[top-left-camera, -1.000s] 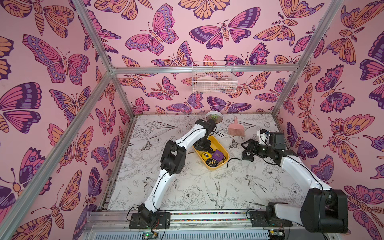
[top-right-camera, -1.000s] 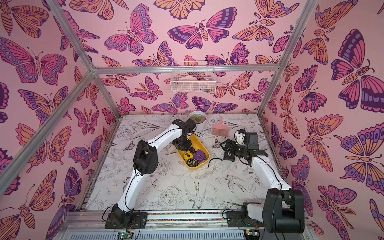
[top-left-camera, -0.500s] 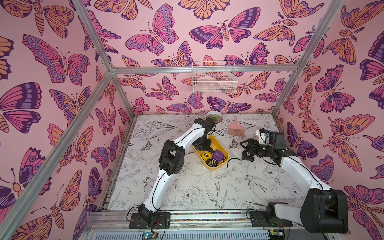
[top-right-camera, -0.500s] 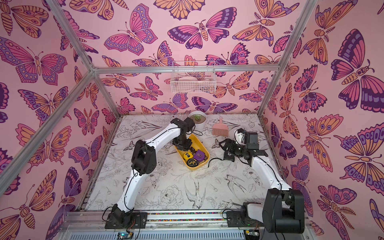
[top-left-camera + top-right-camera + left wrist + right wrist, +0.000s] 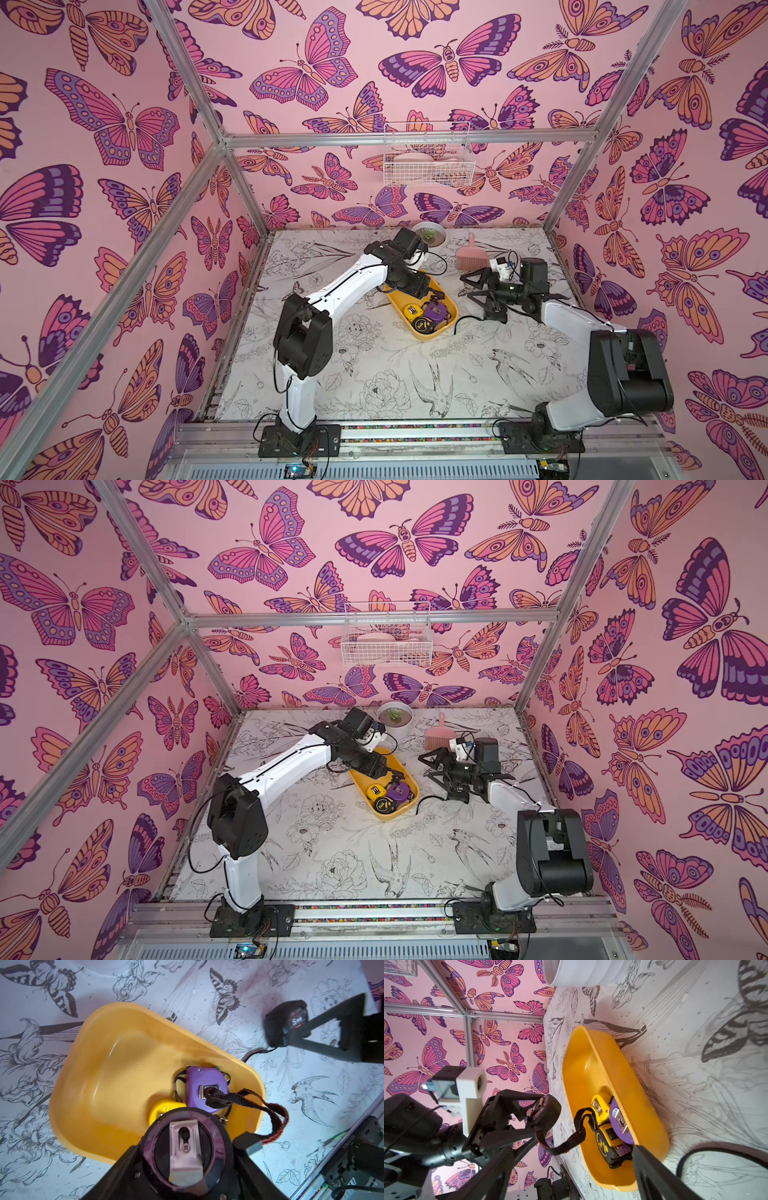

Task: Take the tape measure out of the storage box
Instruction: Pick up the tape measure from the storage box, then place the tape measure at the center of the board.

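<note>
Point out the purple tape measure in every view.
Both top views: purple tape measure in the storage box's end nearer the arm bases.
Left wrist: purple tape measure inside the box, just beyond the held black tape measure.
Right wrist: purple tape measure inside the box, beside a yellow tape measure.
Shared landmark: the storage box.
</note>
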{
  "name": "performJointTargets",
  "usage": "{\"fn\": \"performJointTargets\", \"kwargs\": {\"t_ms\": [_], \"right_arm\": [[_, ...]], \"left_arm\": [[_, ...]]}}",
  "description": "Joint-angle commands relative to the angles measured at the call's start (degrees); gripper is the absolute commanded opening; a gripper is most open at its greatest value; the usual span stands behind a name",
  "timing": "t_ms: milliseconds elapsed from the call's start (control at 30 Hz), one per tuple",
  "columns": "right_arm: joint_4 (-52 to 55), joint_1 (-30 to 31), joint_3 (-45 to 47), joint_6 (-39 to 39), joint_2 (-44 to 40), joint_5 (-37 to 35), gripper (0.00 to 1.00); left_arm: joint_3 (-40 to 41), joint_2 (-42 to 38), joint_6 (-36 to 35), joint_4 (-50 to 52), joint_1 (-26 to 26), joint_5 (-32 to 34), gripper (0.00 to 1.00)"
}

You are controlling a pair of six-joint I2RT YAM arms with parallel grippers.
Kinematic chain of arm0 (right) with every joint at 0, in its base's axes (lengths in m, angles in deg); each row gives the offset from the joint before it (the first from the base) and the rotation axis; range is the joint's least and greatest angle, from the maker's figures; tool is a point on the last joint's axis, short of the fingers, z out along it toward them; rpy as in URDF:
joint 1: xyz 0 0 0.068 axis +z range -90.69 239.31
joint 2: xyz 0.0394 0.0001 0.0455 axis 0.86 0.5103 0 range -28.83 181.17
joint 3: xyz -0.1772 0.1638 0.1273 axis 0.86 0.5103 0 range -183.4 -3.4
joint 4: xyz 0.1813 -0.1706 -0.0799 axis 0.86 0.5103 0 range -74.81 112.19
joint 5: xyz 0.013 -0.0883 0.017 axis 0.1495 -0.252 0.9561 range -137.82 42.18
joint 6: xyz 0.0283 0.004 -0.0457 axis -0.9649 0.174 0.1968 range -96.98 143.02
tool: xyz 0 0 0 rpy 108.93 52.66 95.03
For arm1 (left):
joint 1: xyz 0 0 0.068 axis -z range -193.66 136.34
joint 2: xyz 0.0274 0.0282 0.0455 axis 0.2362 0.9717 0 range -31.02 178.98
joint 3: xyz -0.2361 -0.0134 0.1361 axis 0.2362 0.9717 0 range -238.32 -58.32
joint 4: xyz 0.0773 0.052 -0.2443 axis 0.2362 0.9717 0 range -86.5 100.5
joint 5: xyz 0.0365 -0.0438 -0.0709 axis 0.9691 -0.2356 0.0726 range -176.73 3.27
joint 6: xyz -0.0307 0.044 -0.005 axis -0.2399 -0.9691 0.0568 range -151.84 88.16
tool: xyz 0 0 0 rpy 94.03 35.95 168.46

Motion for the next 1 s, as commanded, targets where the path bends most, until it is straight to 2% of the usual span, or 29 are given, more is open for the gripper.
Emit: {"fn": "performJointTargets", "kwargs": {"t_ms": [0, 167, 233, 367, 467, 767, 967], "right_arm": [[-4.5, 2.9, -3.4, -6.6, 2.7, 2.8, 0.93], [-12.1, 7.3, -4.2, -14.8, 6.7, 2.5, 0.93], [-12.5, 8.3, -4.2, -15.5, 7.7, 1.3, 0.92], [-20.6, 8.8, -2.2, -21.3, 9.8, 1.0, 0.9], [-25.8, 8.9, -1.5, -25.4, 11.0, 1.0, 0.88], [-31.2, 12.1, -3.4, -29.8, 13.4, 2.0, 0.63], [-33.3, 13.0, -2.3, -31.5, 12.5, 2.5, 0.6]], "left_arm": [[2.9, -2.6, -1.3, -10.1, 0.8, -3.3, 0.37], [3.5, -3.2, -4.2, -14.0, 3.1, -0.4, 0.37], [3.6, -3.6, -5.5, -15.2, 4.0, 0.1, 0.37], [5.7, -5.1, -6.3, -18.5, 5.2, 2.2, 0.37], [8.0, -6.5, -6.5, -21.1, 5.3, 1.3, 0.37], [12.3, -8.0, -6.8, -26.5, 5.7, 2.9, 0.39], [12.7, -7.5, -7.6, -28.9, 5.7, 4.5, 0.4]]}}
